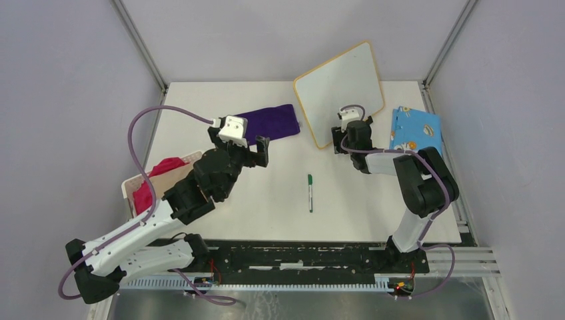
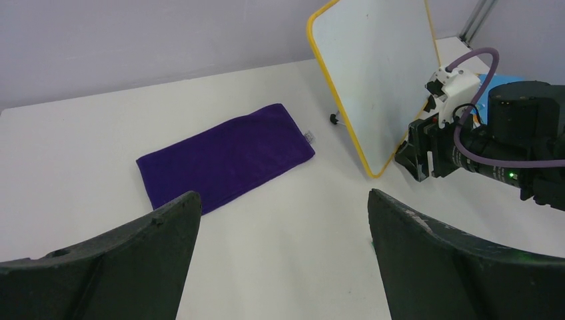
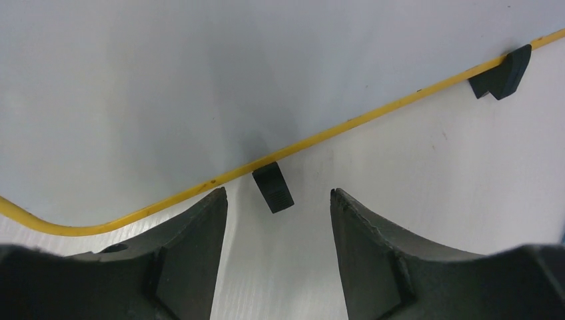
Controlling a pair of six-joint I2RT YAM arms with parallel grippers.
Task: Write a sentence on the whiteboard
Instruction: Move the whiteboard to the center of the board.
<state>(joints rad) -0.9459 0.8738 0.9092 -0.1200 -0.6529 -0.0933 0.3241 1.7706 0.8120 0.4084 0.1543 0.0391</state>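
The whiteboard [image 1: 340, 90] [image 2: 380, 73] [image 3: 166, 80] stands tilted at the back of the table, its yellow-orange frame on two small black feet. Its face shows plain white and the sentence is out of view. My right gripper [image 1: 341, 145] [image 3: 278, 195] is low at the board's bottom edge, open, with one black foot [image 3: 273, 188] just beyond its tips and nothing between them. My left gripper [image 1: 240, 148] [image 2: 280, 200] hangs wide open over bare table near the purple cloth [image 1: 273, 121] [image 2: 226, 157]. A green marker [image 1: 310, 192] lies loose mid-table, apart from both grippers.
A blue patterned cloth [image 1: 414, 130] lies at the right, behind my right arm. A basket [image 1: 130, 187] with a pink-red cloth [image 1: 160, 175] sits at the left edge beside my left arm. The board's second foot [image 3: 501, 72] rests further along its edge.
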